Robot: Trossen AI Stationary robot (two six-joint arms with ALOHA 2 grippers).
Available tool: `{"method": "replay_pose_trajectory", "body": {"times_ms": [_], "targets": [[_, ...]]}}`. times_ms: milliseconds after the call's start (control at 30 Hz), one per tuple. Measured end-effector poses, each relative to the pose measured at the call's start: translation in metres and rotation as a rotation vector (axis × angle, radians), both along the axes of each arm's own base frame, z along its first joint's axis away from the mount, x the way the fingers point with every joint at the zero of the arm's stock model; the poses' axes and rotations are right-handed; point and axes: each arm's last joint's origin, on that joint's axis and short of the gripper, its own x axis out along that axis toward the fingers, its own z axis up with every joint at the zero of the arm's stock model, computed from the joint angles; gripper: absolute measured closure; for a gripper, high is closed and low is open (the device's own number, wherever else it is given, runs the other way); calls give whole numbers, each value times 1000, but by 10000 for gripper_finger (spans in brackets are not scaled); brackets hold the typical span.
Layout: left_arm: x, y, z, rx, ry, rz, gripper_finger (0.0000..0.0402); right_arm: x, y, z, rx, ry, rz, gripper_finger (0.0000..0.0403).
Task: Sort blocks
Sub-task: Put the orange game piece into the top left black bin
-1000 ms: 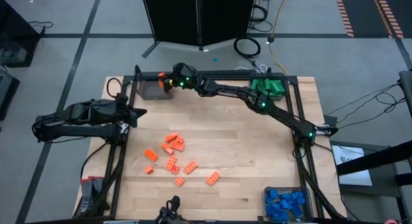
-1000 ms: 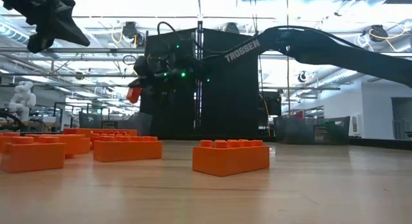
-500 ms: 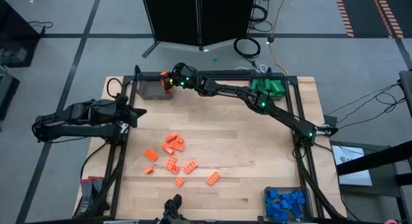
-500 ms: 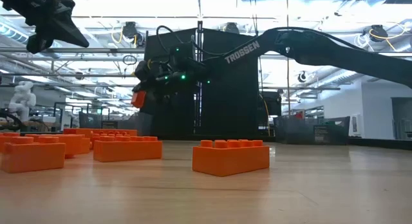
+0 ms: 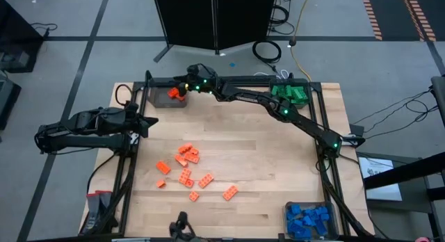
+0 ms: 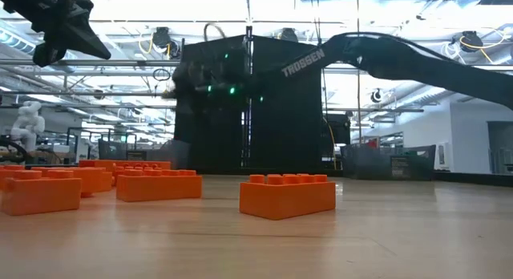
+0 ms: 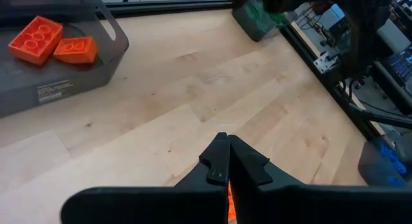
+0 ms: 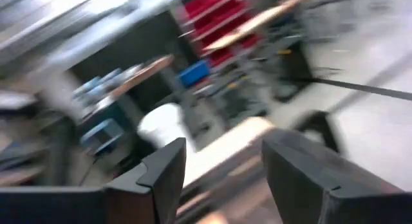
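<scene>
Two orange blocks (image 7: 53, 44) lie inside the grey bin (image 5: 163, 97). The right tool (image 5: 186, 84), released and empty, hangs over that bin; its rim could be clipped on withdrawal. The left tool (image 7: 226, 161) is clenched.

Small orange studded plastic bricks (image 5: 188, 165), green ones (image 5: 290, 94) and blue ones (image 5: 308, 220) are noted on a pale wooden table (image 5: 264, 158).

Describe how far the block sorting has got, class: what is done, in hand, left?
Done: green bricks and blue bricks fill their bins; two orange studded bricks lie in the clear grey bin. In hand: the right claw is open above that bin. Left: the loose orange bricks mid-table.
</scene>
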Motion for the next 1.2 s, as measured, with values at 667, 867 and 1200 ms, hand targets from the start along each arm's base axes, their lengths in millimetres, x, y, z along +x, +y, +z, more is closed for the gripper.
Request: {"method": "replay_pose_trajectory", "body": {"times_ms": [667,867,1200], "targets": [[-4,1,-5,31,72,13,401,-13,184,48,-688,658,748,207],[-4,0,-5,22,76,5,401,11,195,18,-770,552,691,206],[-4,0,-6,10,82,-13,401,14,187,-15,-679,638,709,206]]}}
